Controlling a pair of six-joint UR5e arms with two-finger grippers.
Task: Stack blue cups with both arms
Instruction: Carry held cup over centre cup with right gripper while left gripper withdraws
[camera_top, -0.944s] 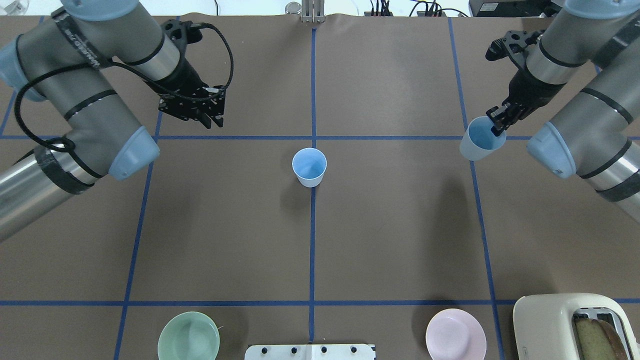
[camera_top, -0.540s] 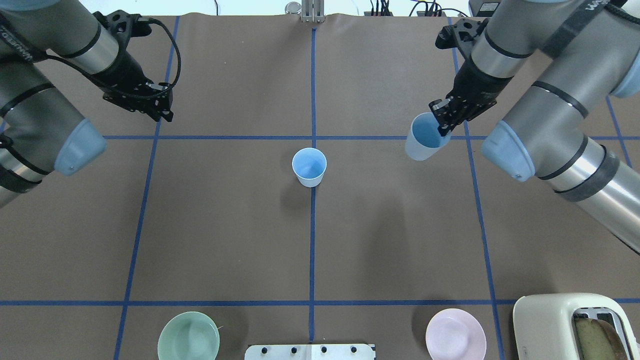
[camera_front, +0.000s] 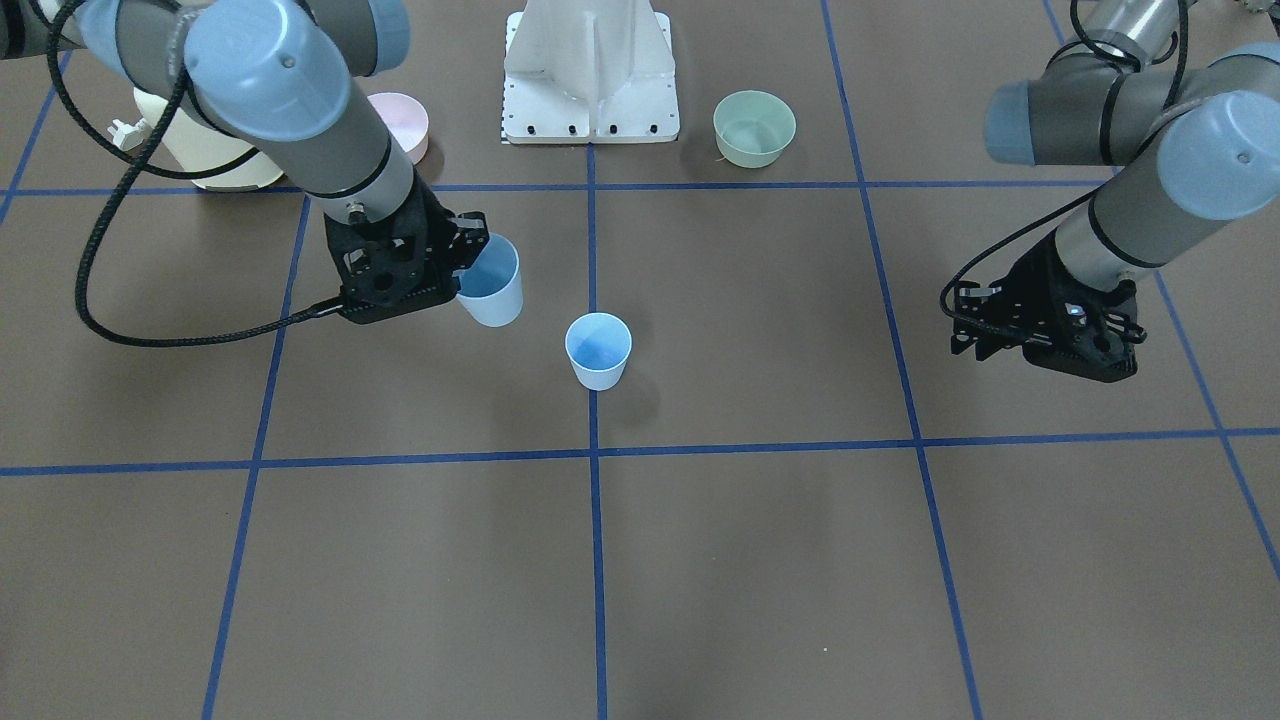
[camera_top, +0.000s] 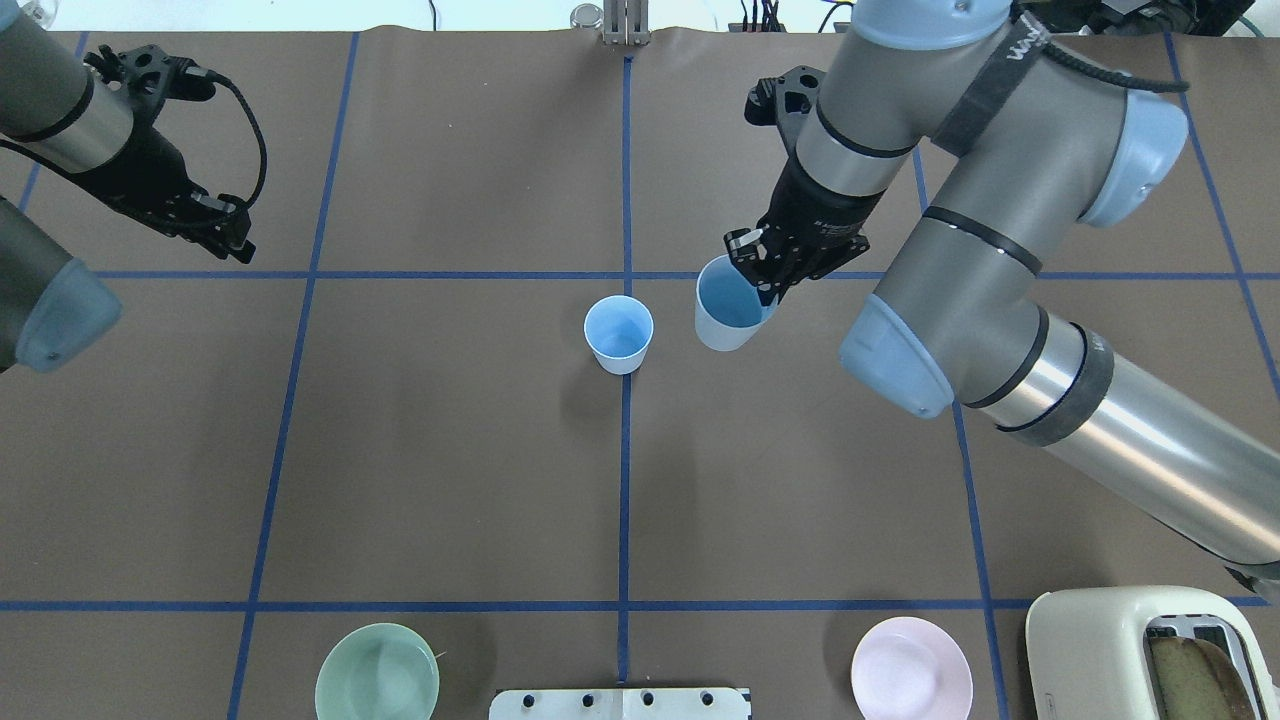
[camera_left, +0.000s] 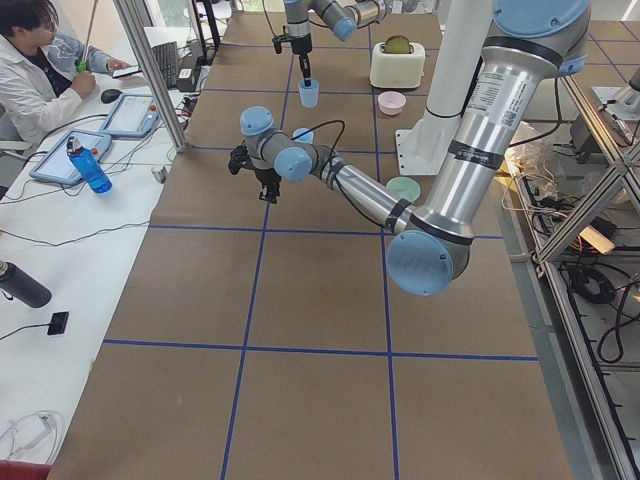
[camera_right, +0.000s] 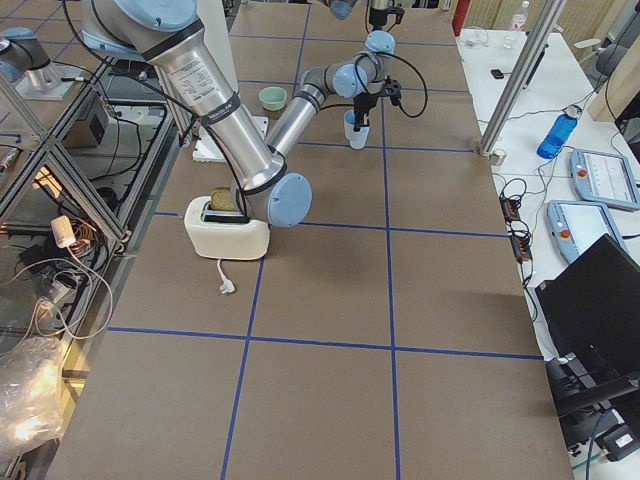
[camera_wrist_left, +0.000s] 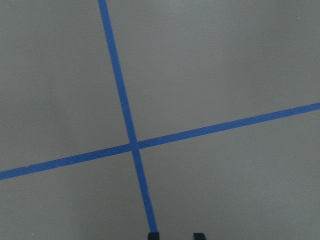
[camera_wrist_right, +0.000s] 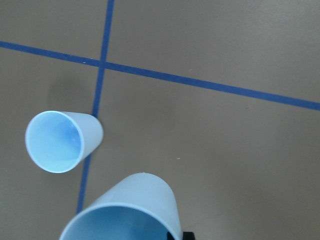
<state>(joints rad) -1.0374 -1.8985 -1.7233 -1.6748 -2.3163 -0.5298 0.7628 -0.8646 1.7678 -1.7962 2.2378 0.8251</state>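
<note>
One pale-blue cup stands upright on the table's centre line; it also shows in the front view and the right wrist view. My right gripper is shut on the rim of the second blue cup, holding it slightly tilted above the table, just right of the standing cup and apart from it. The held cup also shows in the front view and the right wrist view. My left gripper hangs empty over the far left of the table, its fingertips a small gap apart.
A green bowl and a pink bowl sit near the robot's white base. A cream toaster with bread stands at the near right corner. Blue tape lines cross the brown table.
My right arm has carried its cup leftward, from the right tape line to just beside the standing cup. My left arm has drawn back to the far left, still empty.
</note>
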